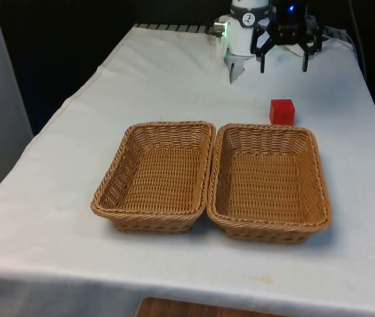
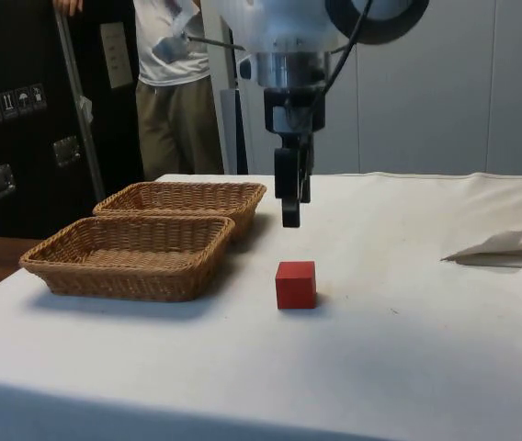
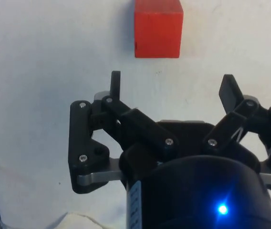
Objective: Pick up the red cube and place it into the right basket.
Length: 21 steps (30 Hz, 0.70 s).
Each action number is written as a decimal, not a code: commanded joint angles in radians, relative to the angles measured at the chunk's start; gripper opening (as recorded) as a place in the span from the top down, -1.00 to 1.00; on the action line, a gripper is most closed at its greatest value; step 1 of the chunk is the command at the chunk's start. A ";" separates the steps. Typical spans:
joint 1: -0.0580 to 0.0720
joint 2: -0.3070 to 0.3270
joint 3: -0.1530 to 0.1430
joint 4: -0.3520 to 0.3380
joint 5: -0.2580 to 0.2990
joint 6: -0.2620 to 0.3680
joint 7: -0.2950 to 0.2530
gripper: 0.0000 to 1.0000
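Red cube (image 1: 282, 111) is the target, but logged largest first. Table (image 1: 174, 79) under white cloth spans most of the front view. Two wicker baskets sit side by side at frame centre, rims touching: left basket (image 1: 156, 175) and right basket (image 1: 269, 181), both holding nothing. Gripper (image 1: 284, 63) hangs at upper right of the front view, fingers spread wide with nothing between them. The cube sits on the cloth just beyond the right basket's far rim — in the side view at lower centre (image 2: 296, 284), below and a little off the fingertips.

Step in hand, as I judge it: approach. To do it well — centre the fingers over the cube, square them to two opposite faces, descend straight, close only once they straddle it.

A person (image 2: 174, 83) stands at upper left of the side view.
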 commanded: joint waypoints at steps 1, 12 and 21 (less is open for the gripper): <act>0.006 0.011 0.002 -0.001 0.017 0.018 -0.006 -1.00; 0.004 0.084 0.030 0.005 0.018 0.086 0.020 -1.00; 0.001 0.138 0.044 0.010 0.015 0.125 0.037 -1.00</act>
